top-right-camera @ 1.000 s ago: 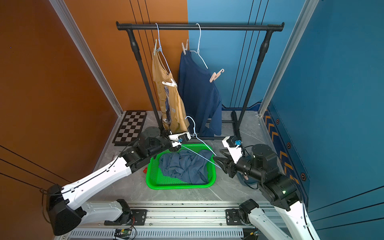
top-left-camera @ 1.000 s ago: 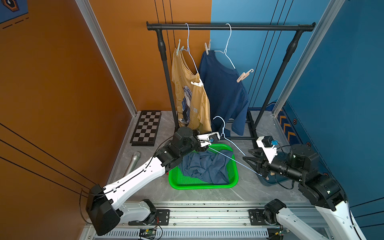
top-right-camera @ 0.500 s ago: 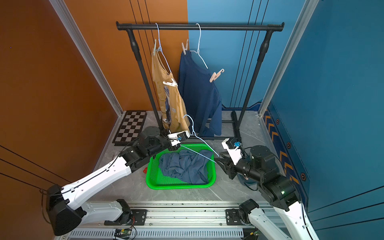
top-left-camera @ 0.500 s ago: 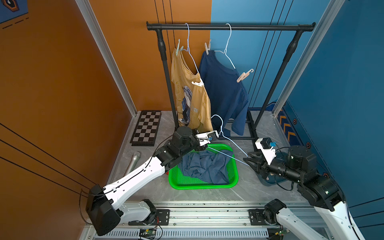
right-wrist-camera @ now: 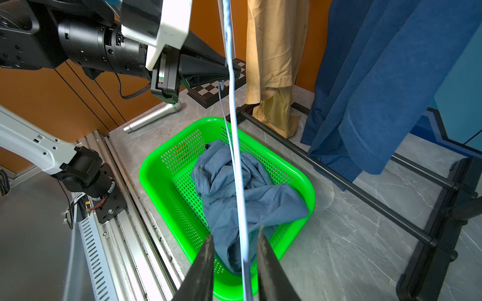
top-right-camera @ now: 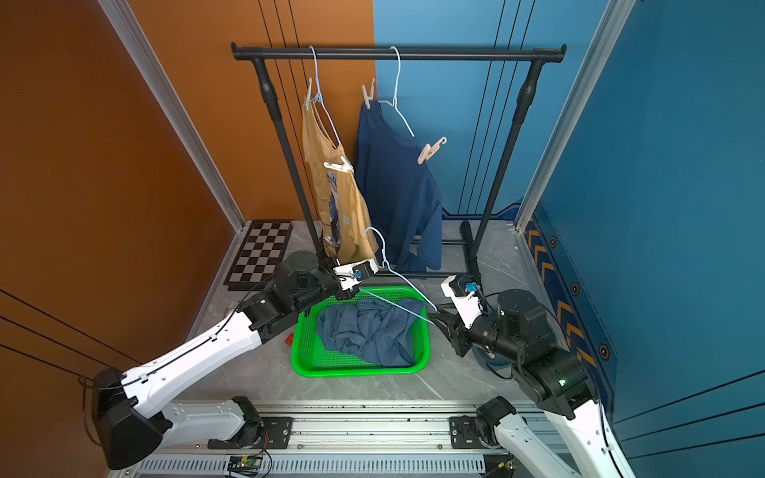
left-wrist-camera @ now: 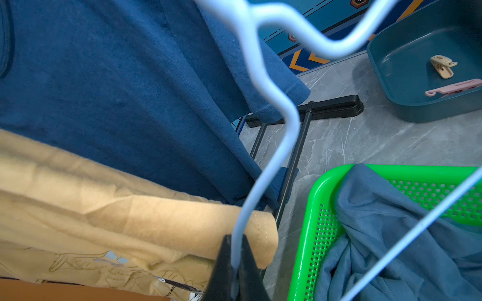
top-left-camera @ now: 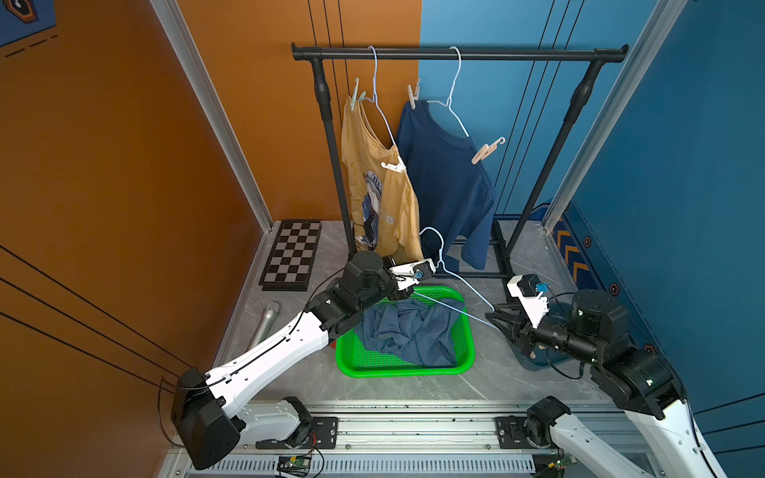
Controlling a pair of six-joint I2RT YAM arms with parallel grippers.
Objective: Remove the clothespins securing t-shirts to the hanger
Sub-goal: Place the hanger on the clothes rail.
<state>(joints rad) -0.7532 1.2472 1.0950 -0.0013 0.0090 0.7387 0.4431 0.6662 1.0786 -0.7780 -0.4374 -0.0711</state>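
The left gripper (left-wrist-camera: 236,238) pinches the bare white hanger (left-wrist-camera: 292,125) while the right gripper (right-wrist-camera: 235,234) straddles its wire, jaws apart.

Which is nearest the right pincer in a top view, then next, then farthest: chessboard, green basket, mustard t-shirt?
1. Green basket, just beside the right pincer, on its left.
2. Mustard t-shirt, hanging farther back on the rack.
3. Chessboard, farthest, by the orange wall.

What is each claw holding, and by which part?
The left claw is shut on the white wire hanger near one corner. The right claw has the wire between open jaws, not gripping.
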